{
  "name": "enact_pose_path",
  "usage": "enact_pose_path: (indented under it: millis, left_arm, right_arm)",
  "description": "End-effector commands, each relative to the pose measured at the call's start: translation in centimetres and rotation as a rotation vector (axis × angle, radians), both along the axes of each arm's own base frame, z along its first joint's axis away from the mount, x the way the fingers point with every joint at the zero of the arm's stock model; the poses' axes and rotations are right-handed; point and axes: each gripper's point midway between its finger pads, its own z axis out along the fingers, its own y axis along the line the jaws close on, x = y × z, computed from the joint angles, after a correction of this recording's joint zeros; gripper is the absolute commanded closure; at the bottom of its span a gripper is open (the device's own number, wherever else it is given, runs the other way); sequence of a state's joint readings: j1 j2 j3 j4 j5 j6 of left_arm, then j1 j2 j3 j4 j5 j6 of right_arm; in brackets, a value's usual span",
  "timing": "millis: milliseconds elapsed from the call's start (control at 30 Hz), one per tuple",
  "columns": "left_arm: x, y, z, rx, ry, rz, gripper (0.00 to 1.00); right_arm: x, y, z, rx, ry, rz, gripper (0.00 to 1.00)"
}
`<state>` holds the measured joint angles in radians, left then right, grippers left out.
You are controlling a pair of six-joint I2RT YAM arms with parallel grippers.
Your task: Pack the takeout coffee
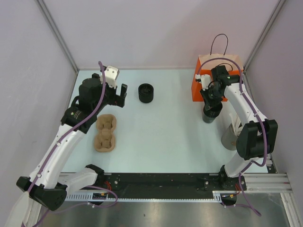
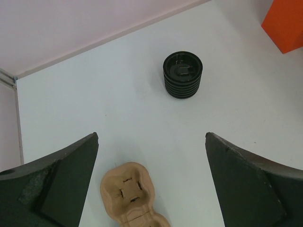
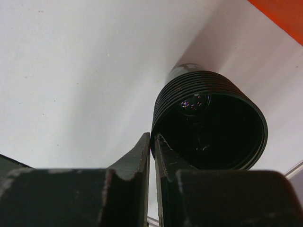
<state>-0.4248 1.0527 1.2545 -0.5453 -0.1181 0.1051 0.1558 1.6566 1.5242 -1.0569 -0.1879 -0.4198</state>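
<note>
A stack of round black cup lids stands upright at the back middle of the table; it also shows in the left wrist view (image 2: 183,74). My left gripper (image 1: 119,97) (image 2: 151,137) is open and empty, to the left of that stack and above the brown pulp cup tray (image 1: 106,133) (image 2: 130,196). My right gripper (image 1: 211,100) (image 3: 152,137) is shut on the rim of a black cup (image 1: 211,113) (image 3: 208,123), one finger inside and one outside. This cup's mouth is open and no lid shows on it. It is just in front of the orange bag (image 1: 211,85).
The orange bag has a dark loop handle and stands at the back right; its corner shows in the left wrist view (image 2: 286,23). A grey tub (image 1: 230,137) stands by the right arm. Walls close the table on the left, back and right.
</note>
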Motion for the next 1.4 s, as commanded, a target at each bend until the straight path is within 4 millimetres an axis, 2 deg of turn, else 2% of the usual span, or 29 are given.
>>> enact_pose_path:
  millis: [0,333,900,1367]
  left_arm:
    - [-0.3,-0.2,0.8,-0.034,-0.027,-0.011,0.0]
    - [-0.3,-0.2,0.7,-0.038,-0.026,-0.008,0.0]
    - [-0.3,-0.1,1.0,-0.041,-0.033,-0.005,0.0]
    - [-0.3,-0.1,1.1,-0.04,-0.036,-0.003,0.0]
  right_arm:
    - [0.7,0.2,1.4,0.0,-0.047,0.001,0.89]
    - [1.1,0.0,2.0,0.001,-0.063,-0.011,1.0]
    - [1.5,-0.8,3.5,-0.077,-0.127,-0.022,1.0]
    - [1.5,0.0,6.0,-0.16,-0.213,-0.008,1.0]
